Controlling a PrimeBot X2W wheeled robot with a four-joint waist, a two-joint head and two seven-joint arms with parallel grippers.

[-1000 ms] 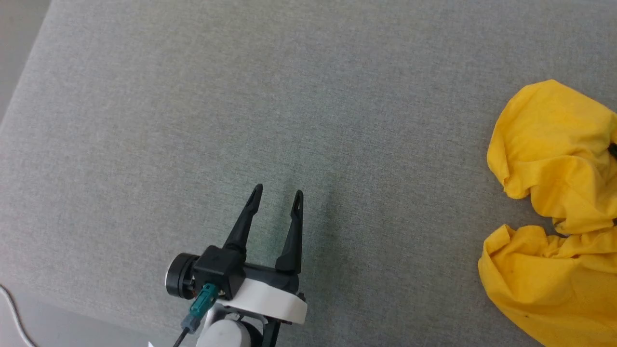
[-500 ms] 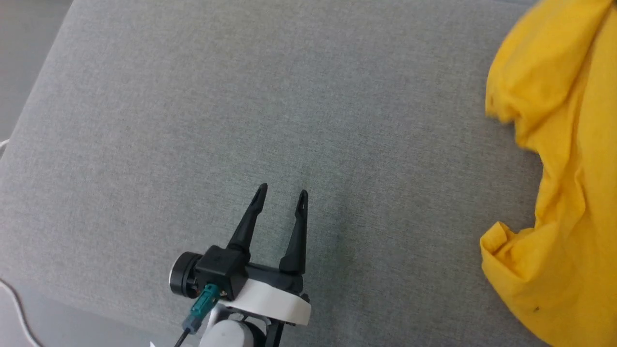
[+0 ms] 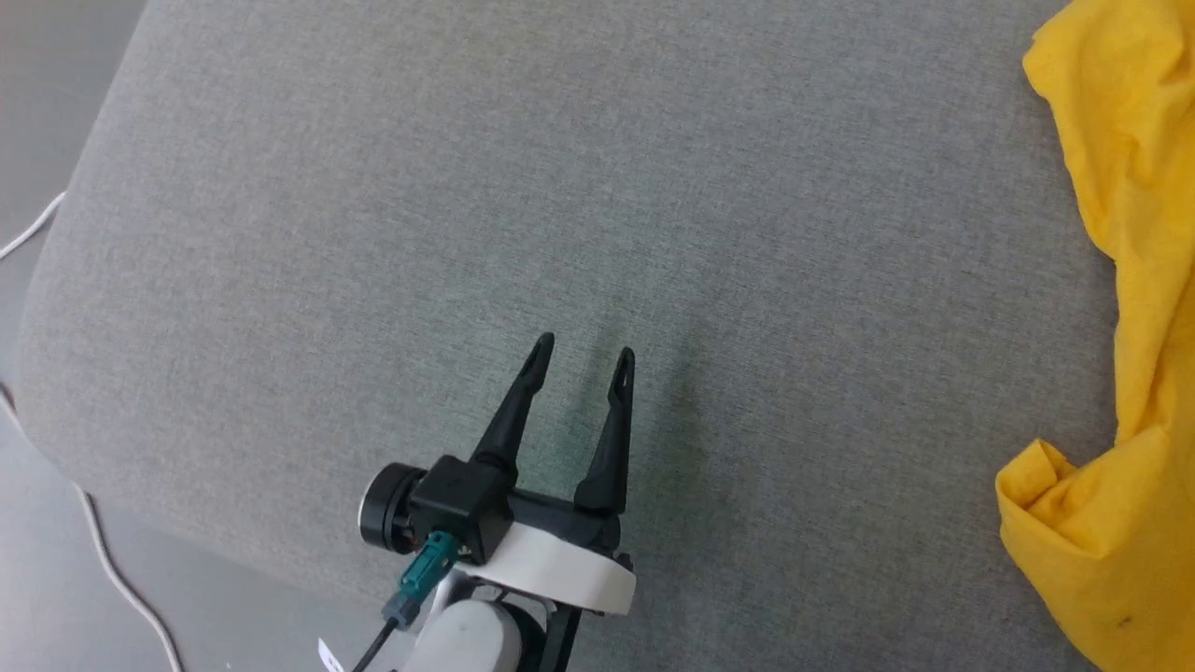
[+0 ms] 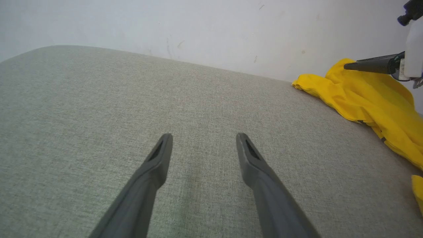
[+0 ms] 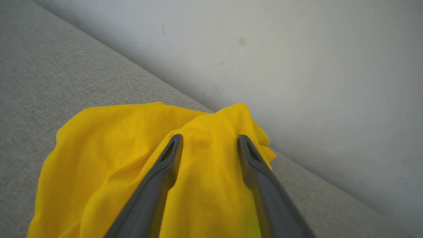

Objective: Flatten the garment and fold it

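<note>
- Left hand [image 3: 583, 348], fingers spread wide and holding nothing, hovers over the bare grey surface [image 3: 373, 187], well apart from the shirt [image 3: 1130, 233]. Flattening likely needs both hands, and a long reach across could drag the cloth rather than spread it.
- The shirt lies bunched at the surface's right side, near the wall [image 5: 297, 66]. Several layers could get pinched together, so it would lift as a wad.
- Right hand [image 5: 210, 137] hangs over the shirt, fingers apart, gripping nothing. Closing here could catch a mid-fold instead of a hem.
</note>
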